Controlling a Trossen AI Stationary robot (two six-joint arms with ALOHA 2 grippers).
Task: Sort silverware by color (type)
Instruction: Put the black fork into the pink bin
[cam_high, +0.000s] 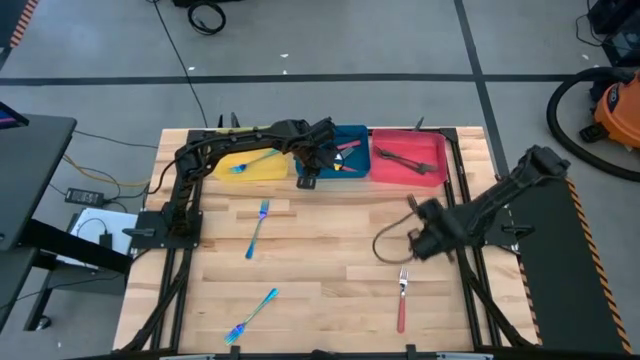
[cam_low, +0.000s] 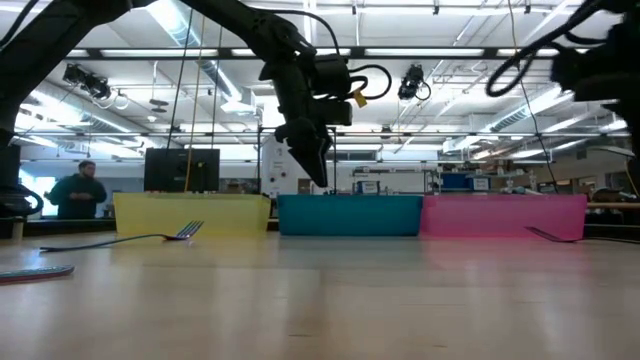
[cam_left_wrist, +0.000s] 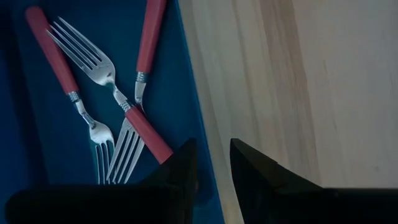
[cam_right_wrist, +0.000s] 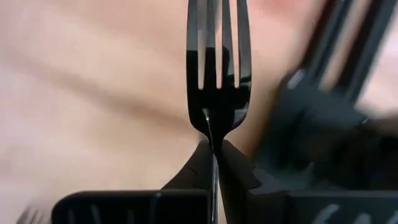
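- Lower frame: two blue-teal forks (cam_high: 251, 316) (cam_high: 258, 228) and a red-handled fork (cam_high: 402, 298) lie on the wooden surface (cam_high: 320, 300).
- Right of centre: the right hand (cam_high: 412, 203) pinches a black fork (cam_right_wrist: 217, 68).
- Upper centre: the left hand (cam_high: 307, 180), slightly parted and empty, hangs over the blue tray (cam_high: 352, 176) holding red-handled forks (cam_left_wrist: 93, 81).

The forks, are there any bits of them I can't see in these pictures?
- Dark fork in the right gripper: handle hidden between the fingers, right wrist view.
- Red-handled forks in the blue tray: tine tips hidden behind the left gripper, left wrist view.
- Tray contents: hidden by tray walls, low view.
- Dark utensils in the red tray: too small to count, high view.
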